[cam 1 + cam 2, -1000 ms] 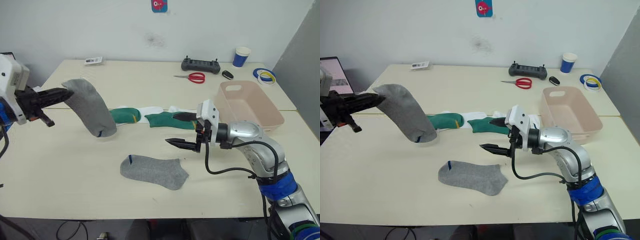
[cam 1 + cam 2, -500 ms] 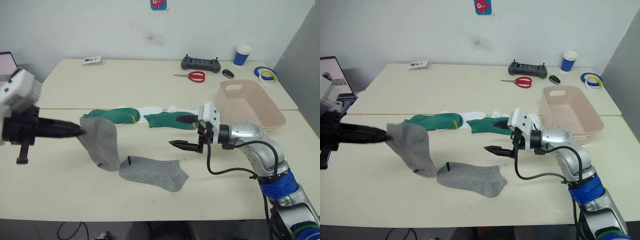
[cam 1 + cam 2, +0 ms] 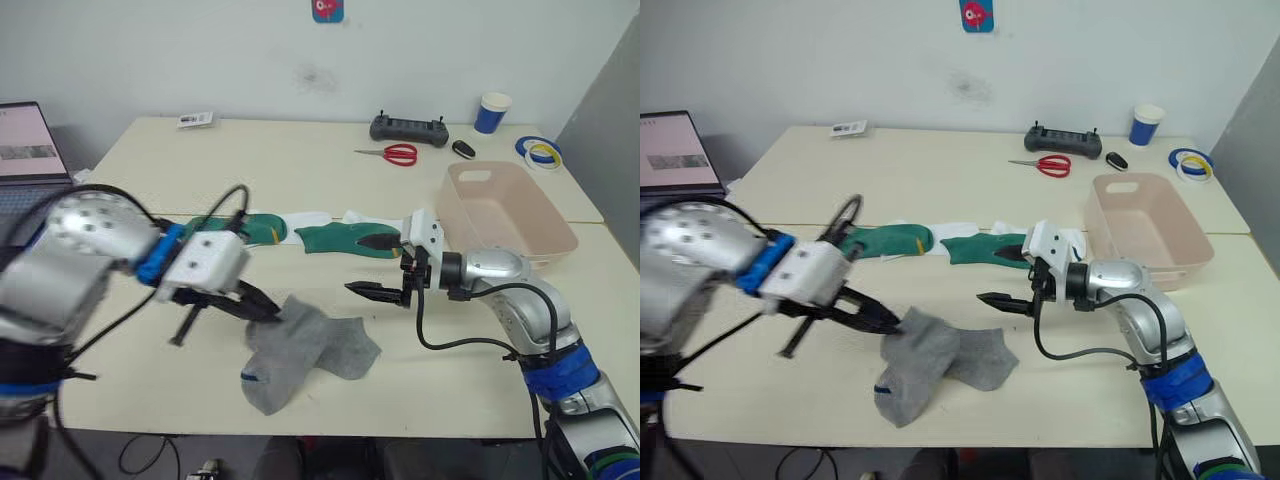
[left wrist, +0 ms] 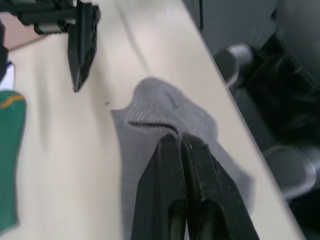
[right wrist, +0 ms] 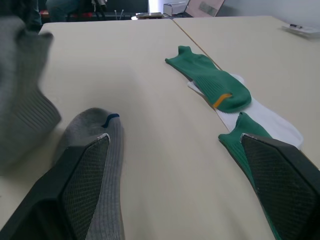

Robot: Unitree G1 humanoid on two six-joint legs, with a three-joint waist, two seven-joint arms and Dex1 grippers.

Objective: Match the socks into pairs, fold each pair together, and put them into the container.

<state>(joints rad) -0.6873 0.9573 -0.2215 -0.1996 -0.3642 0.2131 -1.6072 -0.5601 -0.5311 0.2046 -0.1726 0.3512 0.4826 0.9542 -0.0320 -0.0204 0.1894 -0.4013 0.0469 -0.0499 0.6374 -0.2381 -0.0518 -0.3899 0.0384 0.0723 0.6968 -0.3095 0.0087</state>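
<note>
Now, your left gripper (image 3: pixel 268 312) pinches grey sock (image 3: pixel 283 352), draped over its mate (image 3: pixel 348 342) near table's front edge. Line cuffs and toes before release. Right gripper (image 3: pixel 377 266) hovers open beside green sock (image 3: pixel 340 238); tub (image 3: pixel 507 205) well right.

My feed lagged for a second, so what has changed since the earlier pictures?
The left gripper, fingers shut on a grey sock, carried it from high over the table's far left down and across onto the second grey sock, where it now lies draped over it. The right gripper stayed open, hovering beside the green socks. The tub has not moved.
</note>
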